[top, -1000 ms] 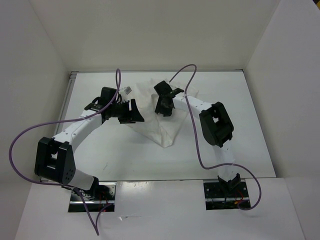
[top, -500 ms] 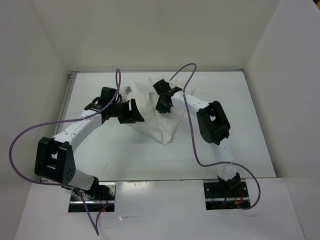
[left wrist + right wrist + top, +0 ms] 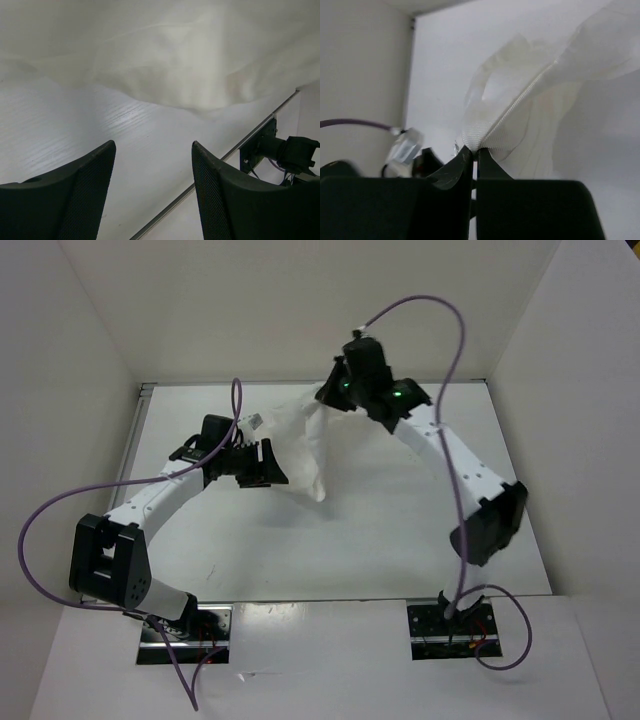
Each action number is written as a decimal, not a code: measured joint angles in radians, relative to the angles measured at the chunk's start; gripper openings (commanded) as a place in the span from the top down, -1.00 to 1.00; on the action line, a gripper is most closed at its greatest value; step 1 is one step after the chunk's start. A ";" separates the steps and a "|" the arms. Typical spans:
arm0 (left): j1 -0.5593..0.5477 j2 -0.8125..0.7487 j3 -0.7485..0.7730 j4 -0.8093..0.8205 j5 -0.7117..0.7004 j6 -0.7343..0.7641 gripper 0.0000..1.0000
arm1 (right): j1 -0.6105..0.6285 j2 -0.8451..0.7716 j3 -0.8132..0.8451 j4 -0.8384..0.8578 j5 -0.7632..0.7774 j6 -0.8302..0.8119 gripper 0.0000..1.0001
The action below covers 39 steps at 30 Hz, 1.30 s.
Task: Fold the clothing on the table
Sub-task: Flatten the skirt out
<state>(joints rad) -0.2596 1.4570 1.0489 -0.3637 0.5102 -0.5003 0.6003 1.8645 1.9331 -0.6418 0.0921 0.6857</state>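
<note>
Pinching the clothing [image 3: 520, 115], right gripper [image 3: 474, 152] aloft, left gripper [image 3: 152, 147] spread just before it

The clothing [image 3: 300, 445] is thin white cloth, matt, wrinkled and faintly see-through, with a woven ribbed hem showing in the right wrist view. The bench [image 3: 400, 530] is smooth and white, with a fine brushed grain and a soft sheen. Its edge rail [image 3: 200, 178] looks like bare metal. The left gripper [image 3: 153, 145] has matt black plastic jaws with a fine mesh texture. The right gripper [image 3: 474, 150] has smoother, slightly glossy black jaws. The cable [image 3: 238, 400] has a smooth purple sheath.
</note>
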 measured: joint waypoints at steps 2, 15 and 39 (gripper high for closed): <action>0.001 0.000 -0.006 0.002 0.001 0.000 -0.39 | -0.039 -0.136 -0.048 0.020 -0.032 0.001 1.00; 0.010 0.001 -0.028 0.013 0.020 0.000 -0.39 | -0.451 -0.483 -0.766 -0.226 -0.095 -0.019 0.14; 0.001 0.056 -0.028 0.024 0.065 0.003 -0.39 | -0.452 -0.190 -0.763 -0.105 0.165 0.015 0.17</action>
<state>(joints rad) -0.2588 1.5131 1.0210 -0.3393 0.5751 -0.4969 0.1478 1.6741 1.1698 -0.7467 0.2573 0.7010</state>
